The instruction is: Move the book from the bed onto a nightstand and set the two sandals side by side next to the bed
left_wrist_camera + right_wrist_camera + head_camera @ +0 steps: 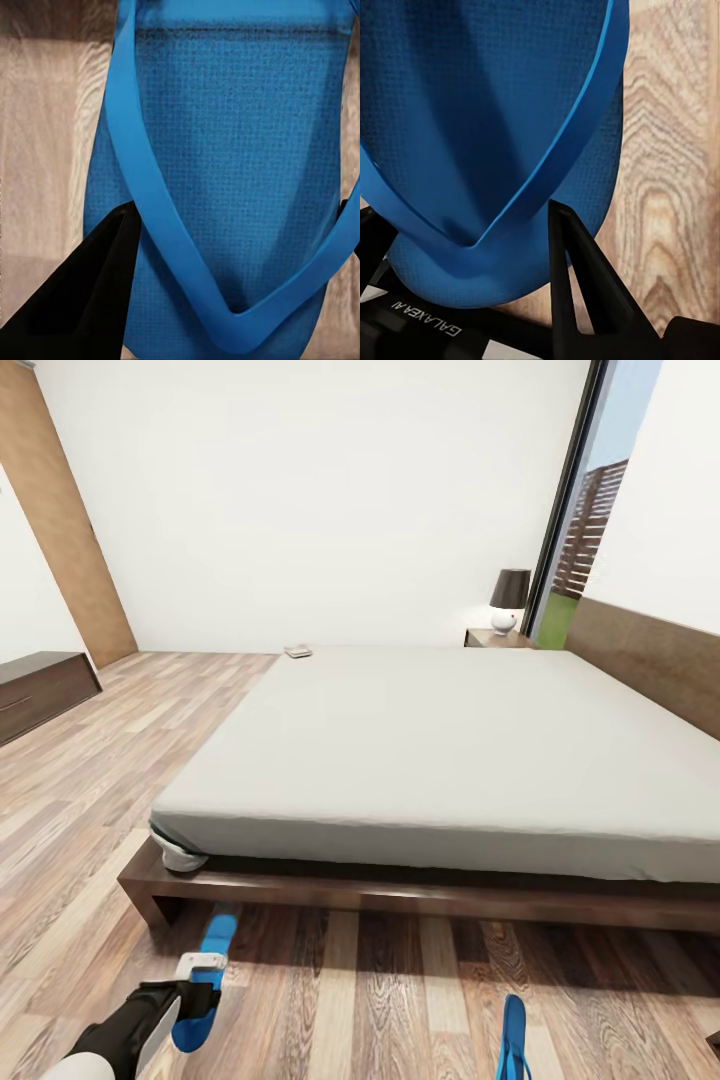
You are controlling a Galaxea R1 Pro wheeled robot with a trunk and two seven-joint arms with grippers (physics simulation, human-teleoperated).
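Note:
The bed point(430, 760), with a grey mattress on a dark wooden frame, stretches across the head view. The book point(297, 651) lies on the mattress's far left corner. A nightstand point(497, 639) stands at the bed's far right corner. My left gripper point(200, 972) is low over the floor before the bed's near left corner, holding a blue sandal point(213, 943) point(225, 150). One finger point(90, 300) sits under its strap. The second sandal point(513, 1040) point(487, 112) is at the picture's lower edge, wedged between my right gripper's fingers point(585, 285).
A lamp point(509, 600) with a dark shade stands on the nightstand beside the tall window point(585, 530). A long low dark dresser point(40, 690) runs along the left wall. Wood-plank floor point(120, 780) lies open to the bed's left.

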